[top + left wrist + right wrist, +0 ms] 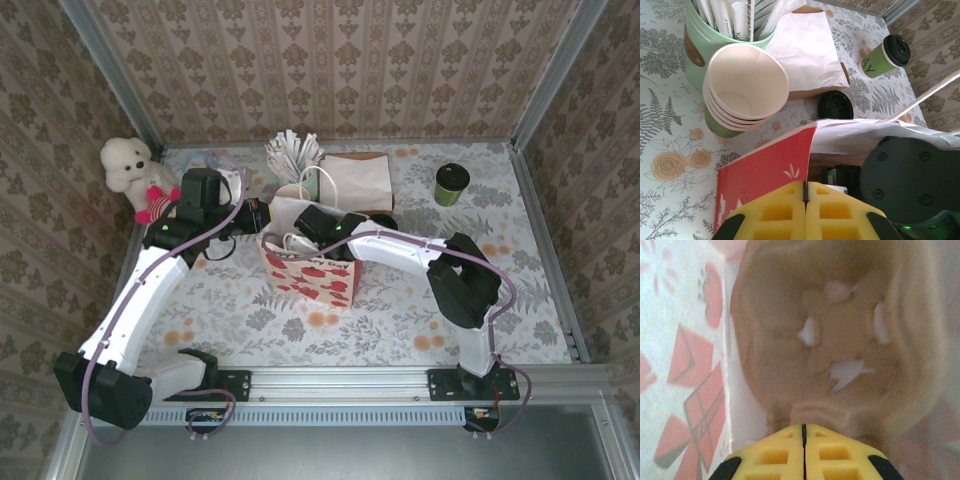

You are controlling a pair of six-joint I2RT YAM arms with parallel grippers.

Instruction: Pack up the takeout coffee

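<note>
Left gripper (805, 194): fingers are pressed together on the left rim of the paper bag (312, 278). Right gripper (804, 434): fingers are pressed together, empty, inside the bag. The takeout coffee (452, 184) is noted far right, unpacked. Judged next: the right arm is to be lifted out and opened around the cup.

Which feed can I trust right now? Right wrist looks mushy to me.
Right wrist: badly out of focus, a brown smear beyond the right gripper, itself sharp. Left wrist: crisp and evenly lit; the small dark green paper cup with a black lid reads clearly. Top external: sharp, soft shadows, no glare on the red-and-white paper bag.
</note>
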